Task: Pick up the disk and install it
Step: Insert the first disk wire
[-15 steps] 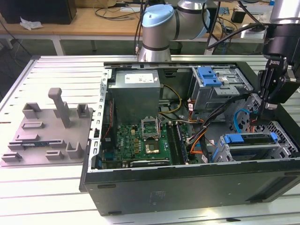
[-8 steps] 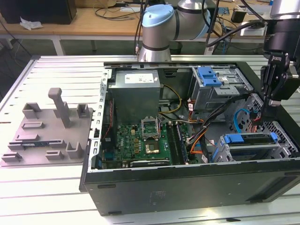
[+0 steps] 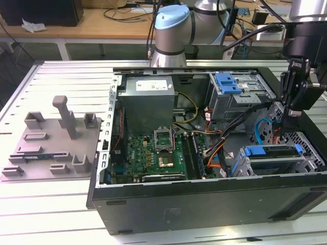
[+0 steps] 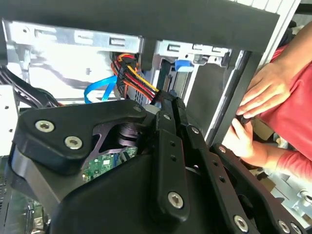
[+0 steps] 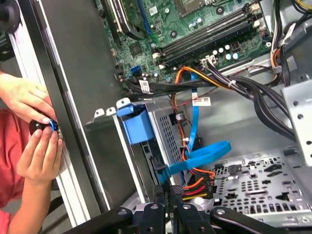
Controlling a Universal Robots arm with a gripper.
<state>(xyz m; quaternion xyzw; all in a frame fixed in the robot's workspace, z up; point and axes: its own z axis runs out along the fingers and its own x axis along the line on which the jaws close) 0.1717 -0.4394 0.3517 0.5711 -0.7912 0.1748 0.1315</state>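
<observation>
While the claw [image 5: 169,189] hangs closed on a cable, near the disk [image 3: 271,151] lying in the cage [image 3: 308,159] at the case's [image 3: 204,206] corner, you risk snagging the blue ribbon cable [image 5: 204,155] beside it

— That case [image 3: 204,204], black all over?
— Black, yes. The circuit board [image 3: 153,153] inside is green, and the metal panel [image 5: 253,187] is bare silver, punched with rows of small holes.
— And the blue bits?
— A blue latch [image 3: 227,83] on top, a bright blue ribbon cable [image 5: 204,153], and a blue edge lower down, possibly the disk [image 3: 271,150]; hard to tell from here.
— The wires [image 5: 197,184]?
— Red, yellow, orange, black.
— The arm [image 3: 171,46]?
— Silver, with a pale blue cap; its gripper [image 3: 292,115] is black.
— The holder [image 3: 51,138] on the table [image 3: 51,214]?
— Plain grey, on pale silver slats. Somebody's sleeve [image 5: 7,161] is red.
</observation>
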